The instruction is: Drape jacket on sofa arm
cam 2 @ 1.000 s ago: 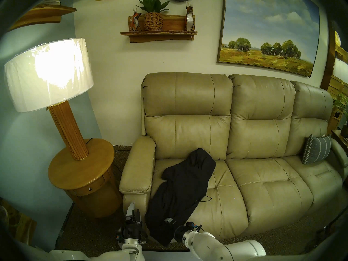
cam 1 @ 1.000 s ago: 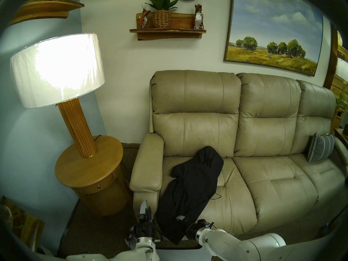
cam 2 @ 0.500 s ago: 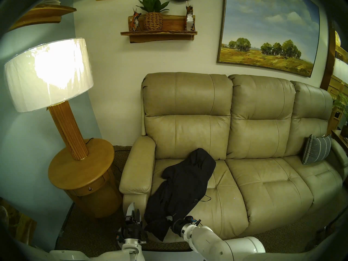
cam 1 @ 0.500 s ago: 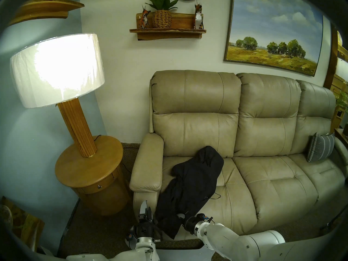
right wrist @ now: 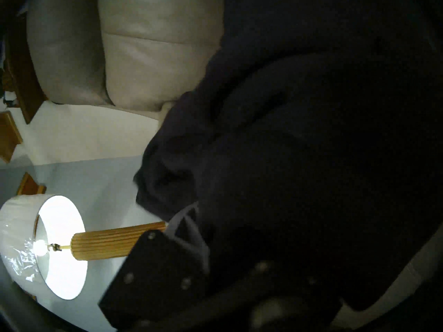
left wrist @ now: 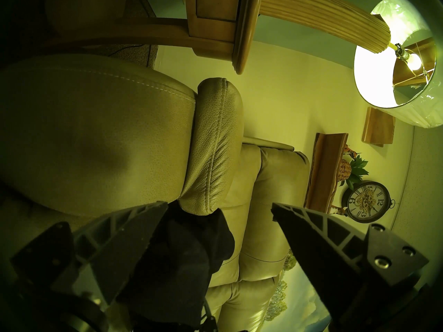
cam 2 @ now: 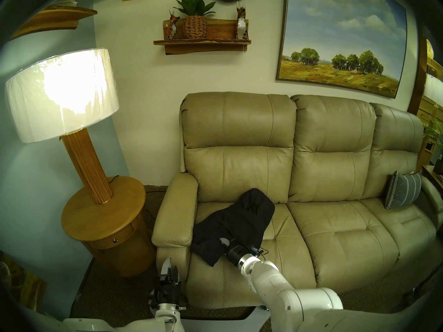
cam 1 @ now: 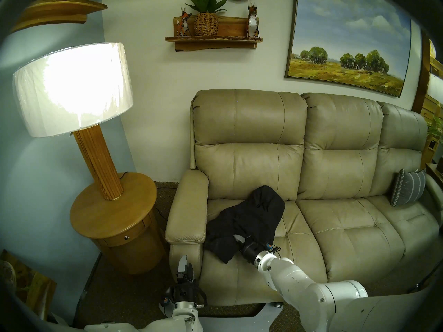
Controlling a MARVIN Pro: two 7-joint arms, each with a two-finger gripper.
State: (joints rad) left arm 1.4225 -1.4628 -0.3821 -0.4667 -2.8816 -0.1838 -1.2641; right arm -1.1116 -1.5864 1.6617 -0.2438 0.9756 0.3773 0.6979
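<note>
Head stereo left shows the right pincer (cam 1: 237, 238) pinching the jacket (cam 1: 254, 214) beside the sofa arm (cam 1: 188, 211). The left pincer (cam 1: 185, 268) is spread, holding nothing.

Left gripper (cam 1: 186, 264): held low in the head view, pointing forward, jaws spread with nothing between them. Right arm: white links extended forward and angled toward the left. Right gripper (cam 1: 237, 238): fingers clamped together, tips buried in black fabric.

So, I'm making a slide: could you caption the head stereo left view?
Right gripper shut on the black jacket, lifting its hem off the sofa seat beside the sofa arm.
</note>
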